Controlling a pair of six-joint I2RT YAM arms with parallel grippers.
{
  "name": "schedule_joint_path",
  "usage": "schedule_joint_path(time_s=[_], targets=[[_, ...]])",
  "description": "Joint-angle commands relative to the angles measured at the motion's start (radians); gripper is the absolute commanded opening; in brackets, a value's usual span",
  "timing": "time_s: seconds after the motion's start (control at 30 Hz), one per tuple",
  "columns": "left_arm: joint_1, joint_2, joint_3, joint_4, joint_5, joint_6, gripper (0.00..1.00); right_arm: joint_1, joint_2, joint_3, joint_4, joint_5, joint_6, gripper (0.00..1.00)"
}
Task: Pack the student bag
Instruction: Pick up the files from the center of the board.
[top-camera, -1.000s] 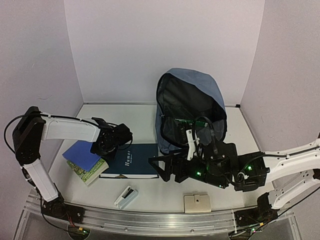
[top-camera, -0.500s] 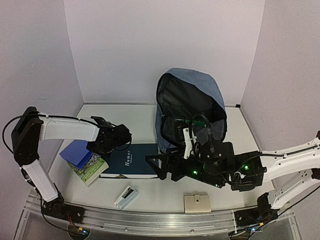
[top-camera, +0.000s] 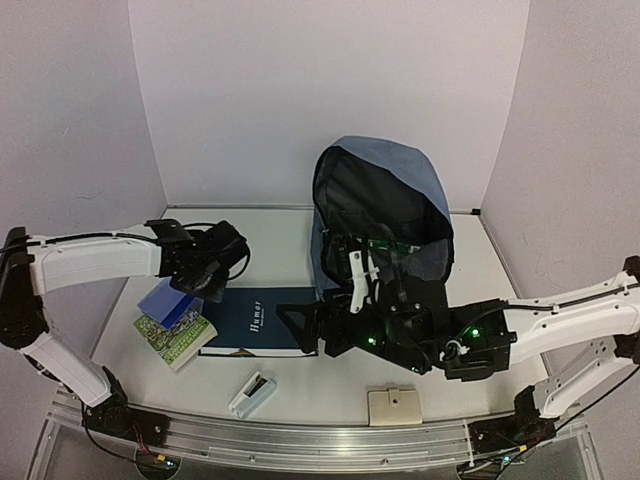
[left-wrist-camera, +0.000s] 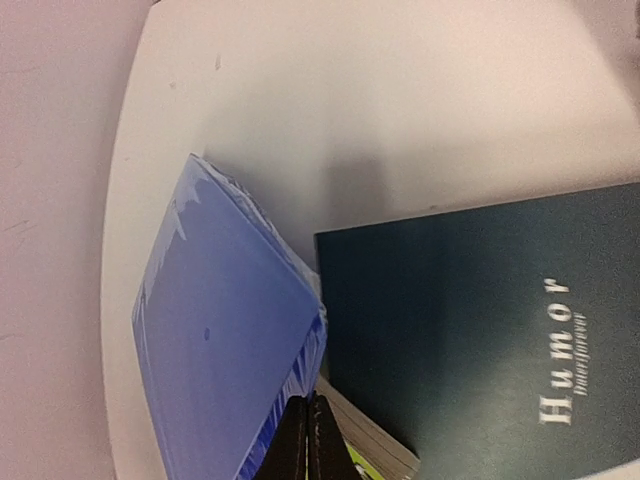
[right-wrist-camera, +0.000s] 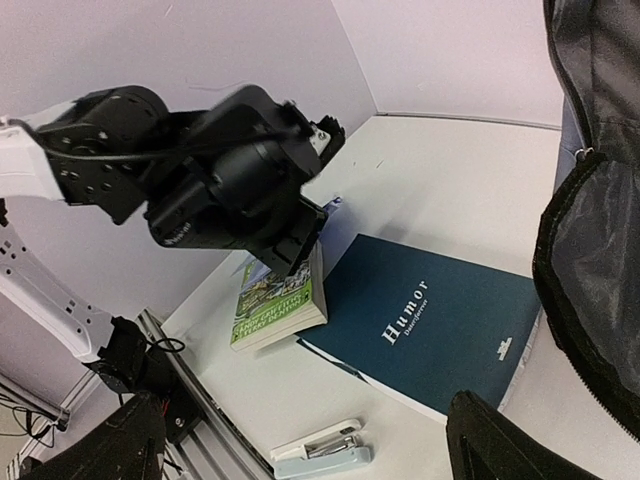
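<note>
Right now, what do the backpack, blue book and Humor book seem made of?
The student bag: matte slate-blue woven fabric, soft folds. The blue book: seemingly glossy clear film wrap, crinkled whitish edges. The Humor book: matte dark-teal cover, probably card or cloth.

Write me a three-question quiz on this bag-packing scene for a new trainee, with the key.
1. True or false: the left gripper is shut on the edge of the blue book.
2. Pick one. The right gripper is: A) open and holding nothing; B) shut on a pen; C) shut on a strap.
3. Fill in the blank: the student bag stands upright with its main compartment ____.

Key: 1 true; 2 A; 3 open.
</note>
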Motion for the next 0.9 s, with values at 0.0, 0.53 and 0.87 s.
schedule_joint_path(time_s=[0.0,0.53,0.87], targets=[[-0.010,-0.175,0.048,0.145,0.226,0.124,0.00,-0.030,0.094,0.107,0.042,0.018,-0.050,0.95],[-0.010,-0.340,0.114,0.132,0.537,0.168,0.00,-0.105,0.360,0.229,0.274,-0.081,-0.193,0.98],[-0.011,-0.392,0.146,0.110,0.553,0.125,0.00,-0.169,0.387,0.250,0.306,-0.077,-0.174,0.98]])
